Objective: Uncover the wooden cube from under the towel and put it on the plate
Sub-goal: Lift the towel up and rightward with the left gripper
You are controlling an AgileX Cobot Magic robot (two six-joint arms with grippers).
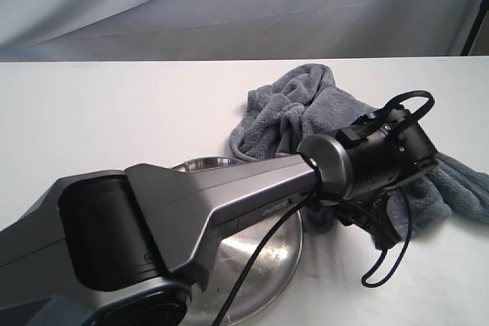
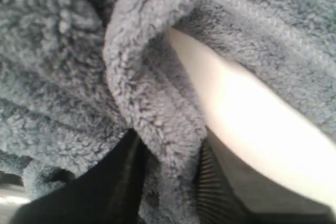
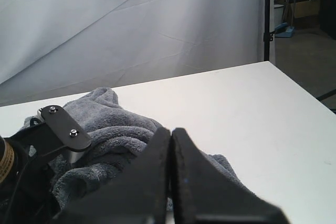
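Observation:
The blue-grey towel (image 1: pixel 306 108) lies bunched on the white table, behind and to the right of the steel plate (image 1: pixel 267 265). My left arm reaches across over the plate, and my left gripper (image 1: pixel 376 223) is down at the towel's front edge, mostly hidden under its own wrist. In the left wrist view my left gripper (image 2: pixel 168 142) is closing on a thick fold of the towel (image 2: pixel 157 93), with pale surface showing beneath the lifted edge. The wooden cube is hidden. My right gripper (image 3: pixel 171 132) is shut and empty, in front of the towel (image 3: pixel 110 124).
The left arm's grey body (image 1: pixel 191 204) covers most of the plate and the table's front. A grey backdrop cloth (image 1: pixel 244 5) hangs behind the table. White tabletop (image 3: pixel 236 103) stretches to the right of the towel, ending at an edge.

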